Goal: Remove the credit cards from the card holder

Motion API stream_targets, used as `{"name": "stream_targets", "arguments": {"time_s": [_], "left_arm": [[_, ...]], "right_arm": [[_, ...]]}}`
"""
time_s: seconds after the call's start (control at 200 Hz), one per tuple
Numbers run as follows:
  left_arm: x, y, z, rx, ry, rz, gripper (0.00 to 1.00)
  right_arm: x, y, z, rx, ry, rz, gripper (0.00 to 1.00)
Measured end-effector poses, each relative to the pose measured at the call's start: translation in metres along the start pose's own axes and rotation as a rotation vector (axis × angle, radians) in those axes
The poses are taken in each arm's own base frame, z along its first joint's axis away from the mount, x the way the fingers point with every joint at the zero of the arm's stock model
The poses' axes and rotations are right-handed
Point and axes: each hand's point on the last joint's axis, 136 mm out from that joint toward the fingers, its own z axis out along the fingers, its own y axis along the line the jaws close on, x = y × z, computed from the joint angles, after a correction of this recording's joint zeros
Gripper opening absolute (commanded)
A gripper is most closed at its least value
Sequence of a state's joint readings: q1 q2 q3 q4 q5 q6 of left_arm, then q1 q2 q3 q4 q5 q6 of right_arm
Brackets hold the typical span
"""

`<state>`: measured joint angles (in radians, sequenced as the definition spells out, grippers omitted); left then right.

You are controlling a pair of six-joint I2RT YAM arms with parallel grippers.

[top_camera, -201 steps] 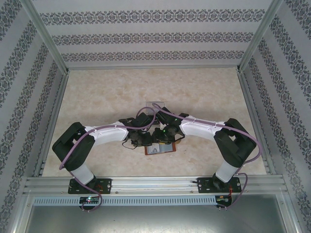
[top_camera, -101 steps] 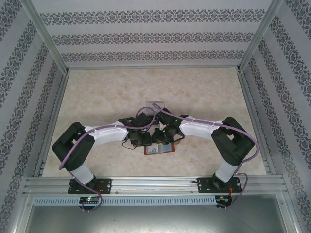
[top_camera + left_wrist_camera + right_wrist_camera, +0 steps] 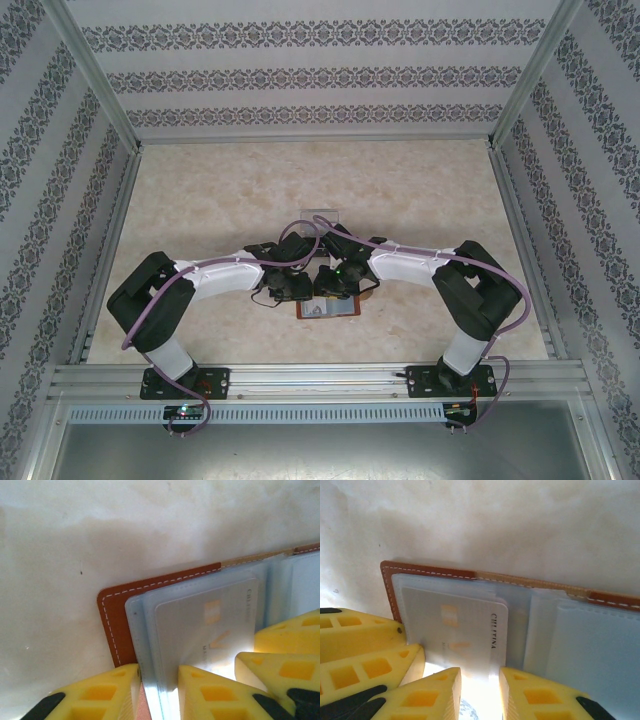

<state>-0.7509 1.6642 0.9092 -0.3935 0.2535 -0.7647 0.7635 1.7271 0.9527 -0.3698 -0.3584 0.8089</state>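
Yellow fingers of the left gripper (image 3: 160, 674) stand narrowly apart over the near edge of a clear sleeve (image 3: 142, 630), and the right gripper (image 3: 480, 672) is just as narrow at the corner of the grey card (image 3: 452, 625) (each wrist view also catches the other arm's fingers (image 3: 287, 632) just beside its own). Past them the card lies in the sleeve of the open brown holder (image 3: 112, 620), whose other half shows from the right wrist. From above, the holder lies flat on the beige table (image 3: 200, 200), half hidden under both wrists.
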Motion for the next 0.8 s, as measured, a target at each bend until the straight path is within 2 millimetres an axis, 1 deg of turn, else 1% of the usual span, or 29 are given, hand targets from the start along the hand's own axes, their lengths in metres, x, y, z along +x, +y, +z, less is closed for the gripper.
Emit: {"name": "stream_targets", "arguments": {"time_s": [0.215,0.37,0.51,0.6,0.8], "left_arm": [[0.0001,0.0006,0.0000,-0.003,0.000,0.000,0.33],[0.0002,0.0004,-0.0001,-0.003,-0.001,0.001,0.33],[0.0001,0.0004,-0.0002,-0.003,-0.001,0.001,0.32],[0.0006,-0.0004,-0.0001,0.000,0.001,0.002,0.32],[0.0006,-0.0004,-0.0001,0.000,0.001,0.002,0.32]], "right_arm": [[-0.0003,-0.0027,0.0000,0.014,-0.004,-0.001,0.28],[-0.0003,-0.0033,0.0007,0.025,-0.012,-0.007,0.26],[0.0002,-0.0045,0.0005,0.036,-0.016,-0.009,0.28],[-0.0006,-0.0062,-0.0025,0.052,-0.031,-0.012,0.30],[0.0004,-0.0067,-0.0084,0.064,-0.043,-0.015,0.29]]}}
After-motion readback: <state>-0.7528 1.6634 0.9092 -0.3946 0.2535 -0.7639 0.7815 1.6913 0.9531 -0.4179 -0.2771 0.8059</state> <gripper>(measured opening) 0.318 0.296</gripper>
